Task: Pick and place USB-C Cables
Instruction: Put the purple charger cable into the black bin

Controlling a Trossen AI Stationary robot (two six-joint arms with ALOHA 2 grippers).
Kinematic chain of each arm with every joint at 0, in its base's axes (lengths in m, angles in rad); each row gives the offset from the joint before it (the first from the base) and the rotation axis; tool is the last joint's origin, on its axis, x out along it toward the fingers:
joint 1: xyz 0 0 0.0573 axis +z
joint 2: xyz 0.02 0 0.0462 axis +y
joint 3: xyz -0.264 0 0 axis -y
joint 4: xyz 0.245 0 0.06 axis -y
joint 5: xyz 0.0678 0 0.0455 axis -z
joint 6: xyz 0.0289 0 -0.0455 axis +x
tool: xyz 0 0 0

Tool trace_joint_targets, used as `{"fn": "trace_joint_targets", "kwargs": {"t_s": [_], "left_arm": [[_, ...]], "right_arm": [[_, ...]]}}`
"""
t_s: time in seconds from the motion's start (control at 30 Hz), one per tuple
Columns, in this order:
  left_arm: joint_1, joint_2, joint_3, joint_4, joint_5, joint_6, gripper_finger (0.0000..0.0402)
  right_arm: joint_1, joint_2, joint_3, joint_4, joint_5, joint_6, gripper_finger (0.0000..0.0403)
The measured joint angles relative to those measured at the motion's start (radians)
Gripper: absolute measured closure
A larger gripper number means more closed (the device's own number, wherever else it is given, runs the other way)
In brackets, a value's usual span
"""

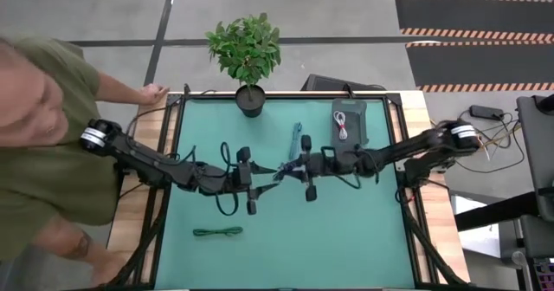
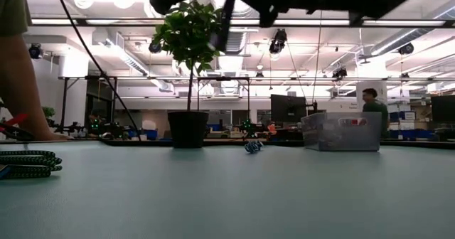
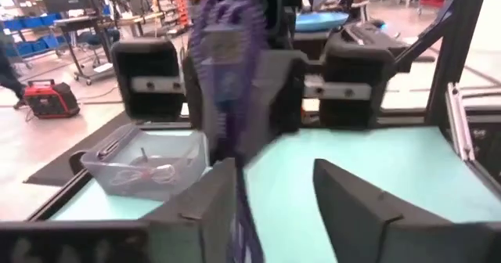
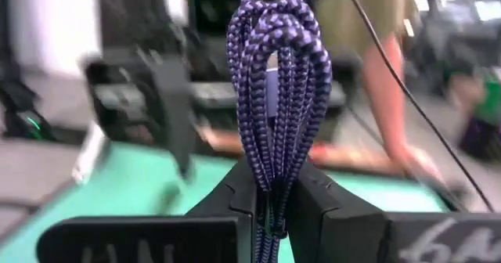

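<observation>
The purple cable bundle [image 4: 275, 83] stands up between the shut fingers of my right gripper [image 4: 272, 208], lifted above the middle of the mat [image 1: 281, 171]. My left gripper [image 3: 274, 192] is open and faces it from the table's left side [image 1: 264, 171]. In the left wrist view the purple bundle [image 3: 227, 75] runs down beside one of its fingers. The teal cable [image 1: 296, 139] lies on the mat toward the far side. Near the front edge of the mat lies the green cable [image 1: 217, 232]. The white cable [image 1: 343, 125] lies inside the clear bin [image 1: 355, 111]. My right gripper pinches the purple bundle between its two fingers, below the looped end [image 4: 274, 12], with several strands in the hold [image 4: 271, 186]. The fingers come level from the table's right. The bundle is lifted clear of the mat. My left gripper: the bundle's lower part [image 3: 244, 216] passes close by one finger [image 3: 211, 208]; I cannot tell whether they touch.
A potted plant [image 1: 249, 96] stands at the far edge of the mat. A person [image 1: 43, 109] stands at the table's left, with a hand [image 1: 154, 92] on the far left corner. Bare green mat [image 1: 346, 230] lies toward the near right.
</observation>
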Motion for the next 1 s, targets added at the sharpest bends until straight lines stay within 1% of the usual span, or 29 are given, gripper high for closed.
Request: {"fn": "trace_joint_targets", "kwargs": {"t_s": [0.1,0.23,0.33,0.43,0.53,0.67,0.87,0.93,1.0], "left_arm": [[0.003,-0.036,0.000,-0.088,-0.001,0.000,0.0212],[0.009,-0.081,0.000,-0.160,-0.002,0.052,0.0186],[0.016,-0.096,0.000,-0.166,-0.003,0.125,0.0181],[0.020,-0.112,0.002,-0.164,-0.009,0.190,0.0180],[0.023,-0.126,0.002,-0.166,-0.026,0.250,0.0180],[0.022,-0.145,0.002,-0.166,-0.092,0.300,0.0180],[0.022,-0.158,0.001,-0.172,-0.122,0.339,0.0180],[0.022,-0.158,0.001,-0.174,-0.140,0.351,0.0180],[0.022,-0.158,0.000,-0.175,-0.160,0.366,0.0180]], "right_arm": [[-0.011,-0.090,0.074,-0.355,0.099,0.051,0.0375],[-0.043,-0.150,0.228,-0.880,0.229,0.219,0.0375],[-0.080,-0.151,0.355,-1.210,0.260,0.381,0.0375],[-0.127,-0.133,0.460,-1.469,0.257,0.500,0.0375],[-0.183,-0.110,0.537,-1.644,0.230,0.577,0.0375],[-0.265,-0.090,0.604,-1.787,0.125,0.653,0.0375],[-0.383,-0.065,0.622,-1.922,-0.052,0.756,0.0375],[-0.421,-0.063,0.619,-1.968,-0.084,0.783,0.0375],[-0.458,-0.058,0.618,-2.010,-0.089,0.804,0.0375]]}}
